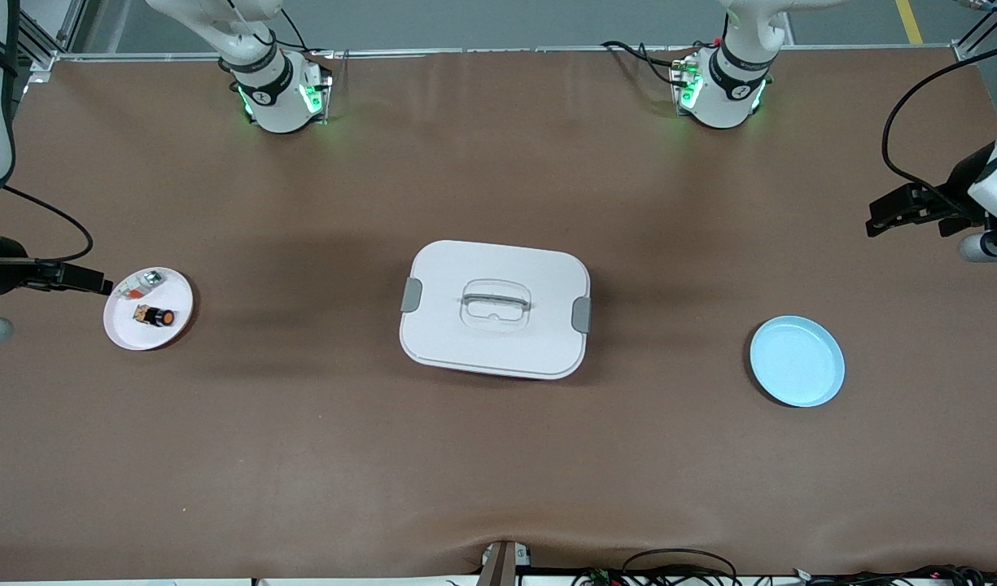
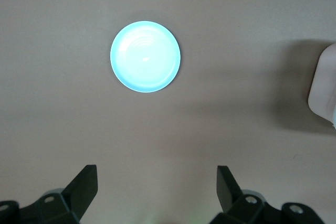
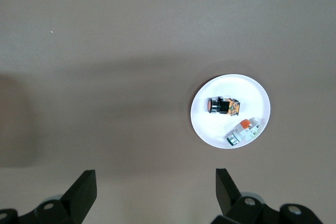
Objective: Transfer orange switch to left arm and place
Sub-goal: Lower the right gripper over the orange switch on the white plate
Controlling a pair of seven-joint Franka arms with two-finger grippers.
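Observation:
The orange switch point(image 1: 155, 316) point(image 3: 220, 106) lies on its side on a small pink plate point(image 1: 177, 324) point(image 3: 257, 90) toward the right arm's end of the table. The white box point(image 1: 494, 342) with grey latches stands in the middle of the table; one corner of it point(image 2: 324, 85) shows in the left wrist view. My right gripper point(image 1: 91, 281) point(image 3: 156, 177) hangs open and empty high over the table beside the pink plate. Over the table's other end, farther from the camera than the blue plate, my left gripper point(image 1: 881, 218) point(image 2: 156, 174) hangs open and empty.
A small silver-and-clear part point(image 1: 146, 281) point(image 3: 244, 131) shares the pink plate with the switch. An empty blue plate point(image 1: 797, 360) point(image 2: 145, 56) lies toward the left arm's end. Cables trail along the table's near edge and by both arm bases.

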